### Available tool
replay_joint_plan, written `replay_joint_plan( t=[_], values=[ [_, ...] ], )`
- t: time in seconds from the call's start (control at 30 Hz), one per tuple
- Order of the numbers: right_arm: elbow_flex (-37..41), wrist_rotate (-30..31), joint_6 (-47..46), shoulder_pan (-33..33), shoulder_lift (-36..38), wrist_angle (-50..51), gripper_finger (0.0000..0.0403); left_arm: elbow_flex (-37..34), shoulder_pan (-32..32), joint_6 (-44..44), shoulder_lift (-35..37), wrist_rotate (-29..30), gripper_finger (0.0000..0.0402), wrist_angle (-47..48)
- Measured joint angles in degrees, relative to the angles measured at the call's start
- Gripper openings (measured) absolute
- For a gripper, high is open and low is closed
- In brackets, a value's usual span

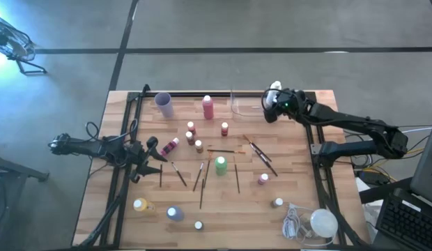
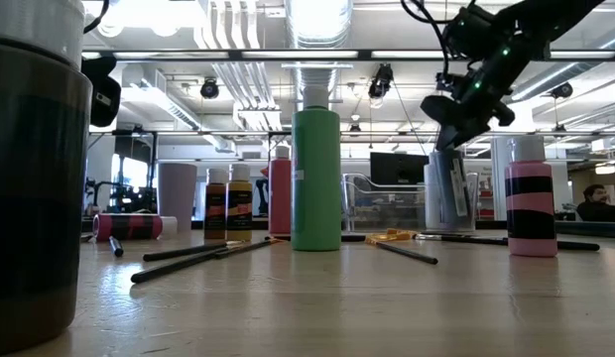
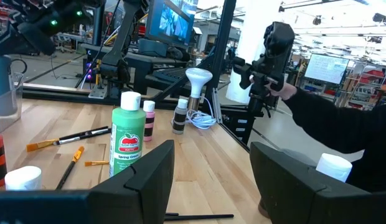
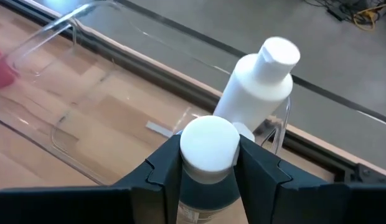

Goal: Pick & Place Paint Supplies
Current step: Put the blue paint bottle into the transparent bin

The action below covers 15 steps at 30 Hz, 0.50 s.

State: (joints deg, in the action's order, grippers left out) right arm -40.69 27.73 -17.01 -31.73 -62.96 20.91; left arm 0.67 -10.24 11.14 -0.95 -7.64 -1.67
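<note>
My right gripper [image 1: 270, 106] hangs over the right end of the clear tray [image 1: 245, 104] at the table's far edge, shut on a white-capped bottle [image 4: 208, 149]. A white bottle [image 4: 255, 87] leans in the tray's corner just beyond it. Over the table's left side, my left gripper [image 1: 150, 156] points level and is open with nothing between its fingers. On the table stand a green bottle [image 1: 220, 165], a pink bottle [image 1: 208, 107] and other small bottles. Several thin brushes [image 1: 261, 155] lie flat among them. My right gripper pinches the bottle at its white cap [image 4: 208, 140], one finger [image 4: 163, 167] on each side. The fingers slant down from the table's right side. The bottle's darker body [image 2: 448, 193] hangs below the fingers, roughly upright. Whether its base touches the tray, I cannot tell.
A purple cup [image 1: 164, 104] stands at the far left. A white round lump with a coiled cord [image 1: 320, 223] lies at the near right corner. More bottles [image 1: 140, 205] stand along the near edge. Black frame rails [image 1: 122, 174] run along both sides of the table.
</note>
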Motion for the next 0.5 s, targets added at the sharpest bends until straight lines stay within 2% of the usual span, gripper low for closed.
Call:
replay_joint_plan(
  t=[0.17, 0.4, 0.5],
  values=[
    [1.85, -0.02, -0.67, -0.67, -0.02, -1.6, 0.0128, 0.01, 0.0, 0.0, -0.02, 0.0, 0.0216, 0.0],
    [2.84, -0.82, -1.06, -1.66, 0.11, -2.9, 0.012, 0.01, 0.0, 0.0, -0.01, 0.0, 0.0216, 0.0],
    [2.89, -0.81, -1.05, -1.69, 0.08, -3.14, 0.0135, 0.0, 0.0, 0.0, -0.02, 0.0, 0.0216, 0.0]
  ],
)
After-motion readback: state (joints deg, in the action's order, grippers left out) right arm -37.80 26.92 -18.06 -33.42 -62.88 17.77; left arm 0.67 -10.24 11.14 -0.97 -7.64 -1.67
